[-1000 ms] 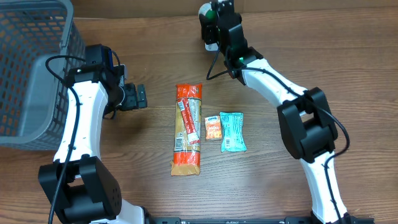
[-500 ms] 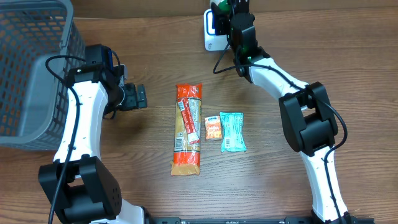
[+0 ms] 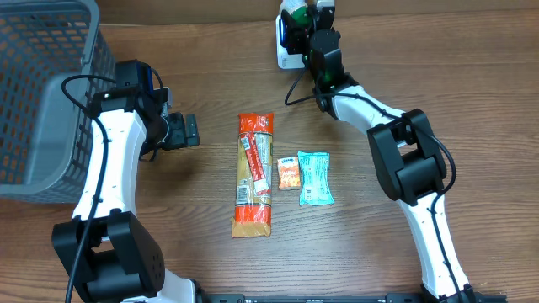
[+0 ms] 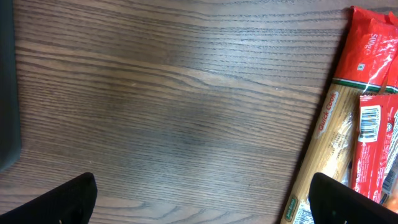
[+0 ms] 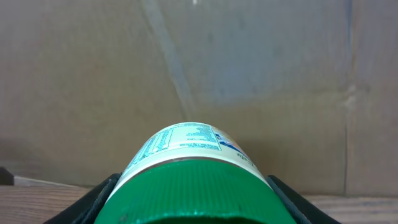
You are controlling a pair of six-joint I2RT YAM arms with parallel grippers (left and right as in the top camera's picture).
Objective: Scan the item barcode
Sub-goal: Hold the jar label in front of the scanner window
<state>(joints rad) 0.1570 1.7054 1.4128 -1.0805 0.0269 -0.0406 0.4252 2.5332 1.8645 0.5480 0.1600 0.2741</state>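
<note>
Wood-grain table (image 3: 488,76) spans both arms; at its far edge the right gripper (image 3: 305,23) pinches a green-capped bottle (image 5: 193,165) by the white scanner (image 3: 285,52), while the left gripper (image 3: 187,130) hangs spread and empty near the spaghetti packet (image 3: 253,172). Scanning well likely means turning the bottle slowly until its barcode squarely faces the scanner window.

pasta (image 3: 253,175): 1 | orange packet (image 3: 289,172): 1 | teal packet (image 3: 314,178): 1 | jar (image 5: 193,174): 1 | basket (image 3: 99,59): 1 | scanner (image 3: 284,52): 1
</note>
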